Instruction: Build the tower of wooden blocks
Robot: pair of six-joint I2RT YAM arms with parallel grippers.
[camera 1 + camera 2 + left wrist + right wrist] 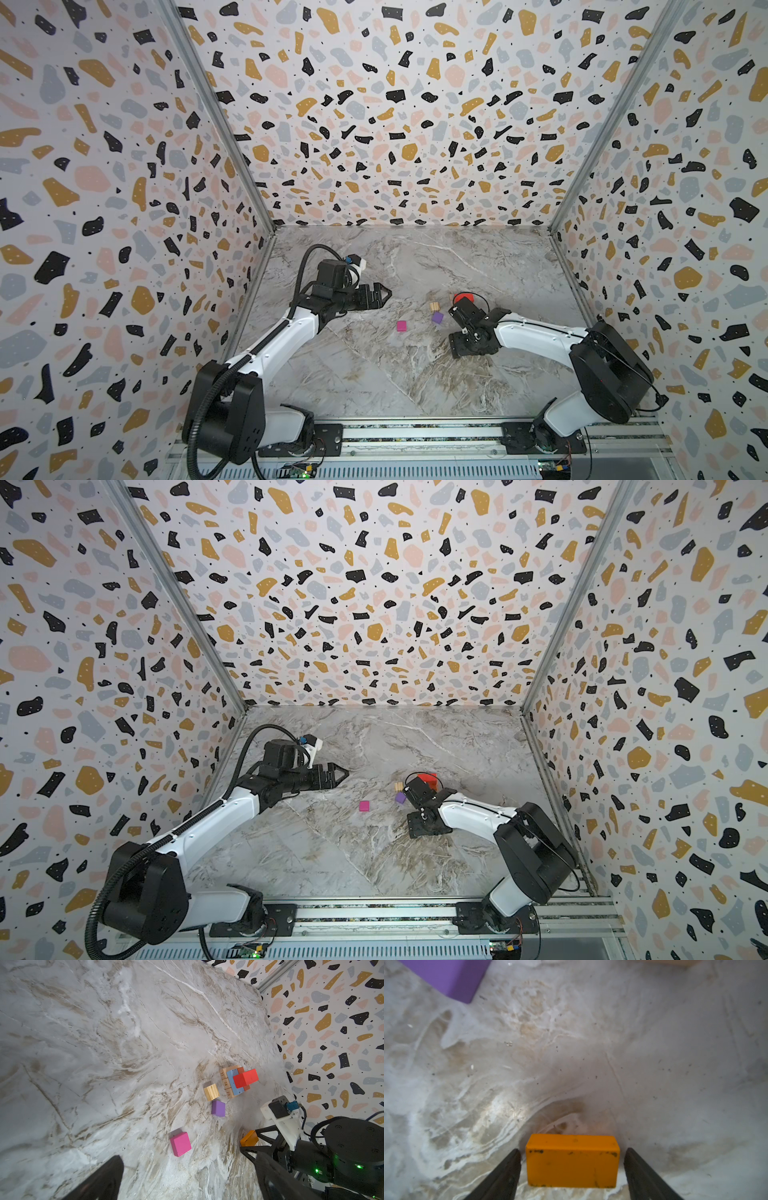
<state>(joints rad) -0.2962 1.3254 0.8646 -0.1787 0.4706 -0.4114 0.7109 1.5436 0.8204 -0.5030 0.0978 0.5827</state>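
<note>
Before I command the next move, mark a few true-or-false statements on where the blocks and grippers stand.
1. The right gripper straddles the orange block, jaws clear of it. True.
2. The red block lies on the table. False: it tops the tower.
3. The purple block sits on the tower. False: it lies on the table beside the tan cube.
4. The magenta block lies apart from the others. True.
5. The left gripper holds a block. False: it is empty.

Magenta cube, purple cube, tan cube, orange block, tower: one each.
</note>
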